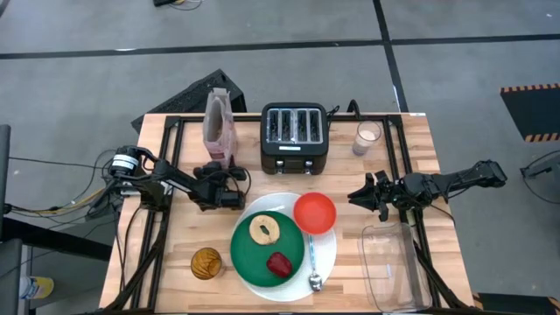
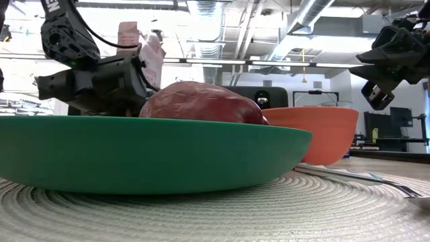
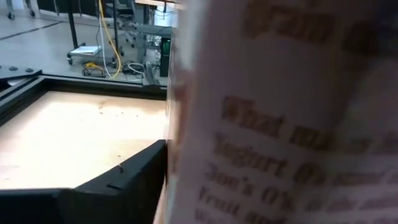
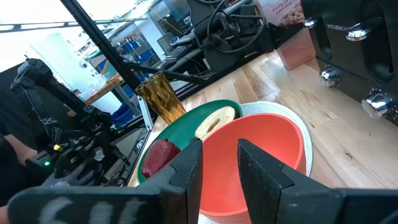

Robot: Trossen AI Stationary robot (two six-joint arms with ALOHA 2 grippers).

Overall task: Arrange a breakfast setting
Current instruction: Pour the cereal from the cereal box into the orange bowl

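Jaws first, from the left: my left gripper sits just left of the toaster, at the foot of the cereal box, and its wrist view is filled by the box's printed panel pressed close, but I cannot tell whether the fingers are clamped on the box or only alongside it. That box stands upright at the toaster's left side, and I judge it to be the piece in hand. In front of the toaster lies the rest of the setting: the white plate carries the green plate, with the bagel half and the red fruit on it, the red-orange bowl on the white plate's far right edge, and the spoon along its right side. An amber glass stands left of the plates. Right of the toaster, my right gripper hovers with fingers slightly parted and nothing between them, aimed toward the bowl. Next, I think, I must confirm the left grip, then bring the box toward the plates without tipping it.
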